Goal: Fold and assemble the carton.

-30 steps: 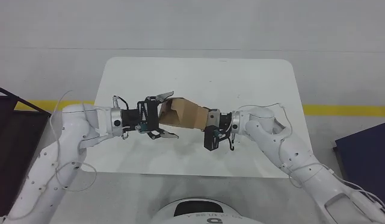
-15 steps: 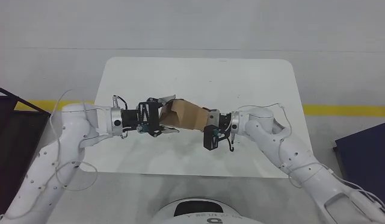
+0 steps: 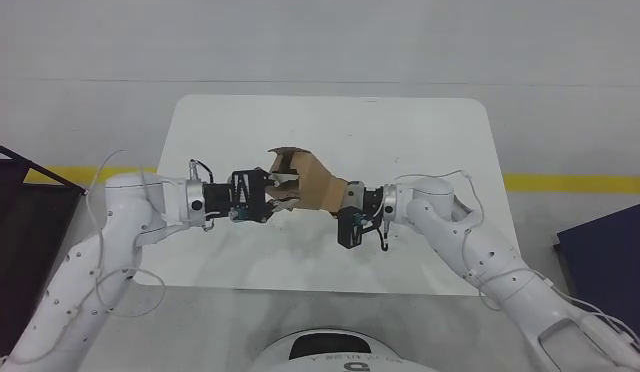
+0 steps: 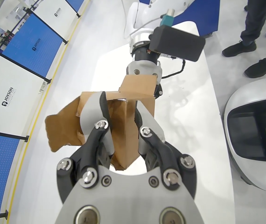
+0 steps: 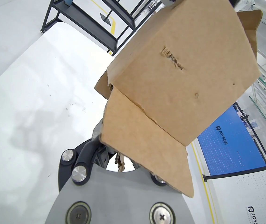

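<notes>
Carton (image 3: 308, 182) hangs above the white table (image 3: 420, 142), held between both arms. Left gripper (image 4: 121, 104): spread wide at the open end a second ago, now narrowed onto an end flap (image 4: 123, 127), one finger on each side of the panel. Right gripper (image 3: 347, 200): clamped on the opposite end. The outer flap (image 3: 290, 158) has swung upright. Flap folding appears to be under way, with closure not yet complete.

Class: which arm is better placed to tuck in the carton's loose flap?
Likely left: the left gripper clasps the brown cardboard carton at its open end, beside the loose flap; the right gripper holds the far end.
</notes>
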`<move>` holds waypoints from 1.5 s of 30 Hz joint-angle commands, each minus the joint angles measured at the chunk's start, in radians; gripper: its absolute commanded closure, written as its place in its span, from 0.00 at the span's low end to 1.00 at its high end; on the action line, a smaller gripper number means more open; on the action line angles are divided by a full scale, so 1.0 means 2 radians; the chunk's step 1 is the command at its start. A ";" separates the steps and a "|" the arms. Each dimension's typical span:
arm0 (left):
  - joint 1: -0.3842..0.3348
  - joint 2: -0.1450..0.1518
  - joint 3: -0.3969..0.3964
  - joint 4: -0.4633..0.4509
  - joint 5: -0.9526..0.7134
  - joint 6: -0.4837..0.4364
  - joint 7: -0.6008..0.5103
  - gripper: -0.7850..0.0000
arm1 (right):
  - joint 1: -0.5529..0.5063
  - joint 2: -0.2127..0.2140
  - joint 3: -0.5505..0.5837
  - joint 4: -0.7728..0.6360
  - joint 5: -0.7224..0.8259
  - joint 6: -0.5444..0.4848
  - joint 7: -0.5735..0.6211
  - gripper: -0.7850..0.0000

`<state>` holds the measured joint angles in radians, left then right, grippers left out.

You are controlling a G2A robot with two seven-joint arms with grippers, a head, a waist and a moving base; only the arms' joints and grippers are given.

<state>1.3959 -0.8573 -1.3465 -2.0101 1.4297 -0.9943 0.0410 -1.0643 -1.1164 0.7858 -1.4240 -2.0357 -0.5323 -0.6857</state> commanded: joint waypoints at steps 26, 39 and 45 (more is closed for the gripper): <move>-0.010 -0.002 -0.009 0.011 -0.042 0.032 -0.023 0.00 | 0.006 0.002 -0.001 -0.005 -0.015 -0.001 0.008 1.00; -0.017 -0.004 0.004 0.016 -0.036 0.027 -0.021 1.00 | 0.011 0.002 -0.002 -0.002 -0.011 -0.003 0.007 1.00; -0.019 -0.004 0.009 0.018 -0.037 0.021 -0.019 1.00 | 0.012 0.001 -0.003 0.000 -0.008 -0.002 0.006 1.00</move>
<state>1.3586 -0.8651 -1.3304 -1.9750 1.3557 -0.9503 0.0021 -1.0406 -1.1140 0.7794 -1.4236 -2.0523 -0.5366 -0.6731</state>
